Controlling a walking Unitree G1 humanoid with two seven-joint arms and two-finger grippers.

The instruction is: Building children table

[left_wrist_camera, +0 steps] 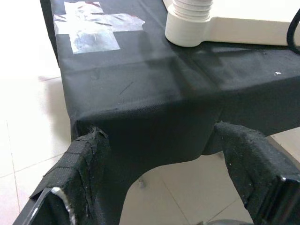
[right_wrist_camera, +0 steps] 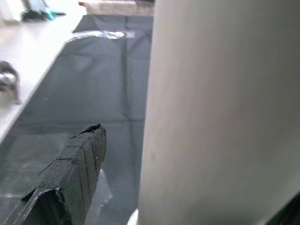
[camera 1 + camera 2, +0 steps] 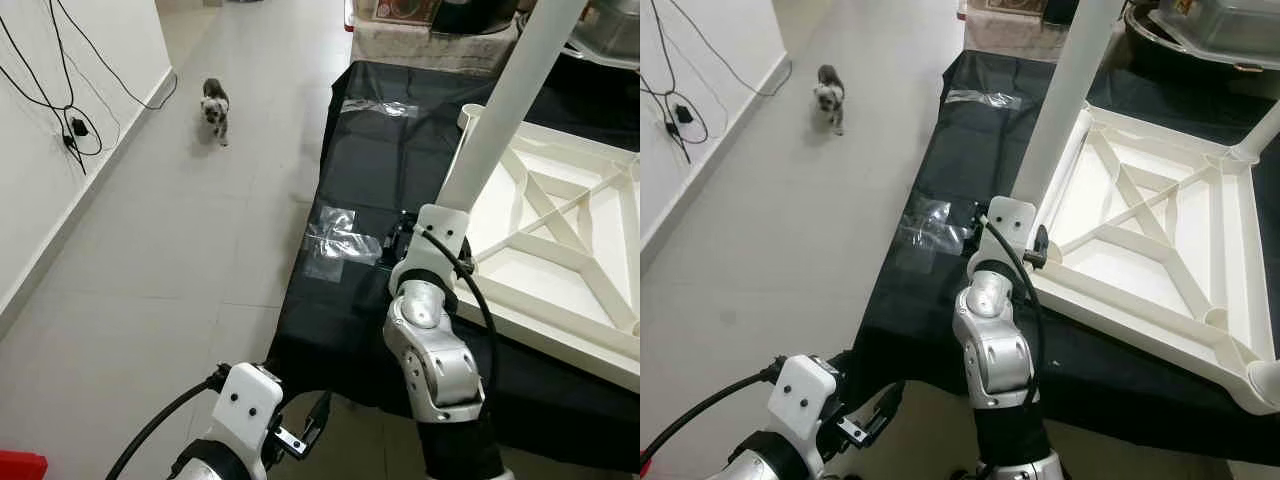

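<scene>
Up close, the right gripper [image 2: 140, 187] is open around the white table leg [image 3: 1060, 95], one black padded finger [image 2: 75, 168] showing against the leg's left side in the right wrist view while the leg bulks large beside it. That leg stands upright in the near left corner socket of the upturned white tabletop [image 3: 1140, 240], which lies ribs-up on a black cloth-covered surface [image 3: 360, 180]; another short leg stub [image 3: 1245, 150] rises at its far right corner. The left gripper [image 1: 159, 173] hangs low at the near edge of the black cloth, its two fingers [image 1: 86, 159] spread apart with nothing between them. Patches of clear tape [image 3: 335, 240] lie on the cloth near the leg. Farther out, a small grey dog [image 3: 215, 108] stands on the pale tiled floor [image 3: 150, 300], and black cables [image 3: 70, 125] hang along the white wall
</scene>
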